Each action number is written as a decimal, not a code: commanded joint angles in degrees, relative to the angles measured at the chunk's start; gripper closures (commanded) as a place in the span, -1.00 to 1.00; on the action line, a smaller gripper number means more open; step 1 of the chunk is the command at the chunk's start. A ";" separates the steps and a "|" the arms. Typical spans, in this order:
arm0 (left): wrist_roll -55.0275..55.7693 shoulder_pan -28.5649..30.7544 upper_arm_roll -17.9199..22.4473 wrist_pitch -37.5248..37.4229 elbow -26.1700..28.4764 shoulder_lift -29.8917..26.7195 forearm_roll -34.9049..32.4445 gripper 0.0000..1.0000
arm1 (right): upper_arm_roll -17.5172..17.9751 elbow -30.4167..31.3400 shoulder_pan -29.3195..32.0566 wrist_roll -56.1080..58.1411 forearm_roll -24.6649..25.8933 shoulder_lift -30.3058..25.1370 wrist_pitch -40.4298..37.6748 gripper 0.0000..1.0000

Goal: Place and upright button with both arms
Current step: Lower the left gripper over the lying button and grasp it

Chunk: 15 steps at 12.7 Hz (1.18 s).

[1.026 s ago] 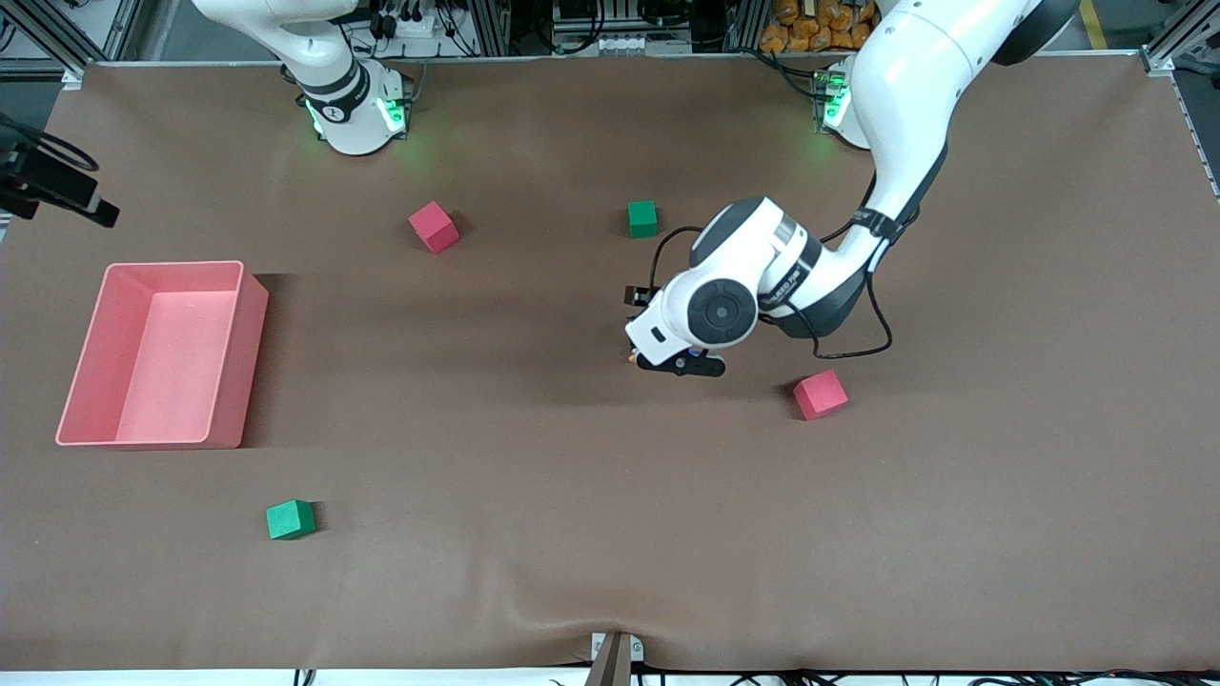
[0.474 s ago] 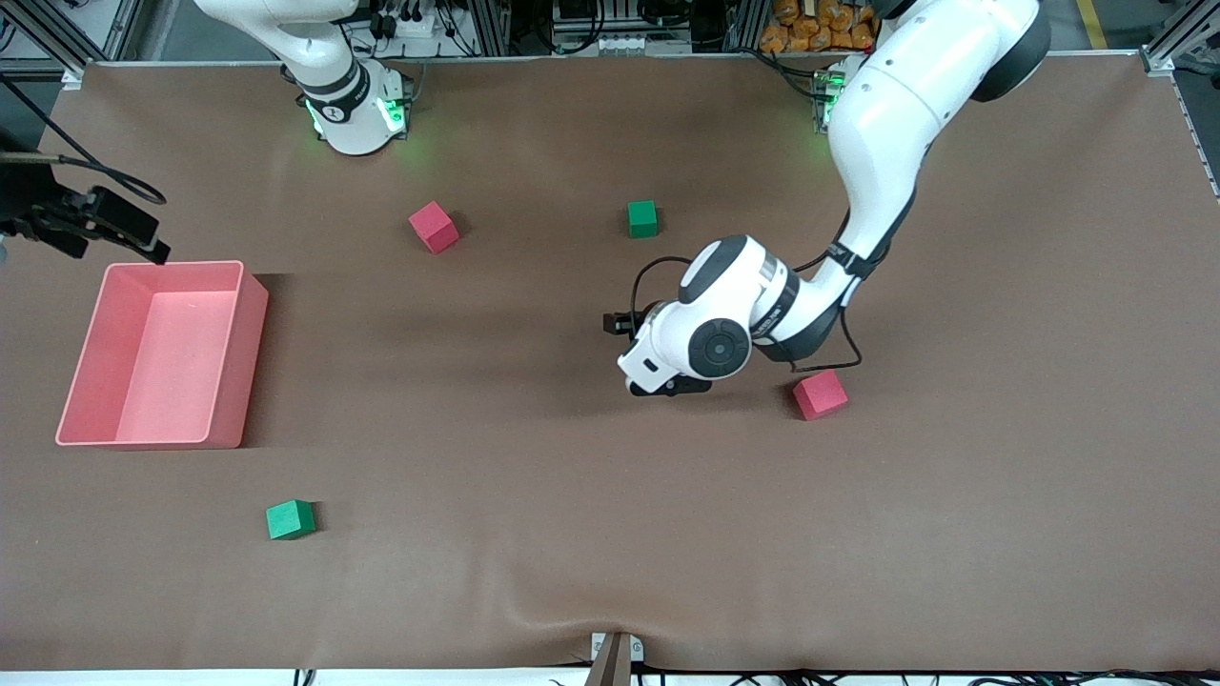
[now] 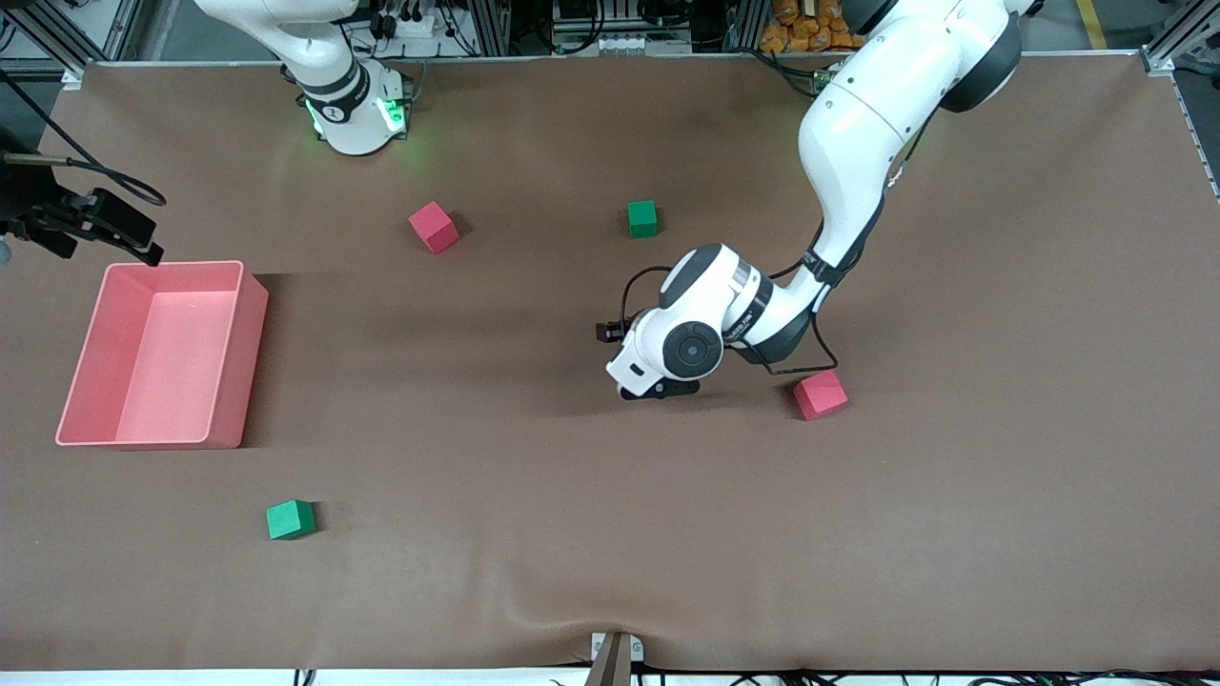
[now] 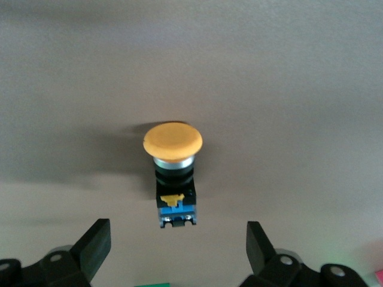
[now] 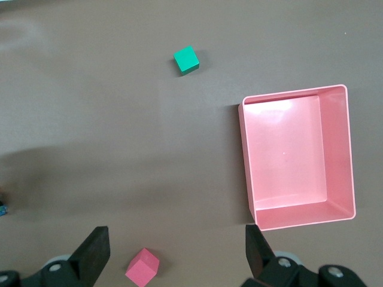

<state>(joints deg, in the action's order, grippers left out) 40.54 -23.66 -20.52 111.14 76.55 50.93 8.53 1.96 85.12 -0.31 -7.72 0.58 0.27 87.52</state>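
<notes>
1. While the table (image 3: 534, 591) is carrying everything, the pink bin (image 3: 157, 354) is sitting empty at the right arm's end.
2. Left hand (image 4: 178, 254) is hanging low over mid-table, fingers spread apart around nothing.
3. Right hand (image 5: 176, 258) is waiting high beside the bin, fingers apart.
4. Lying on its side, the button (image 4: 173, 173) is sitting just ahead of the left hand; grasping and uprighting seem undone.
5. No writing is readable.
</notes>
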 commanded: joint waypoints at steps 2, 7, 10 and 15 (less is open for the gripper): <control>0.68 -0.86 0.83 0.04 -1.67 1.80 0.79 -0.95 | 1.47 1.97 1.89 2.36 1.09 -1.76 0.46 -1.00; 0.59 -1.21 1.18 0.21 -1.58 2.59 0.70 -0.68 | 1.20 1.80 2.07 2.36 0.56 -1.67 0.02 -1.00; 0.59 -1.12 1.18 0.39 -1.67 3.29 0.79 -0.65 | 1.20 1.71 2.59 2.36 0.39 -1.50 0.19 -1.00; 0.51 -1.12 1.18 1.26 -1.67 3.91 0.79 -0.29 | 1.20 1.71 3.30 2.45 0.39 -1.58 -0.51 -1.00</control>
<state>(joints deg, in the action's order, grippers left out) 40.54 -24.02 -19.90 111.70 76.53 53.60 8.53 1.94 85.33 1.25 -6.15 0.76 0.24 86.98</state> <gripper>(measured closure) 0.278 0.000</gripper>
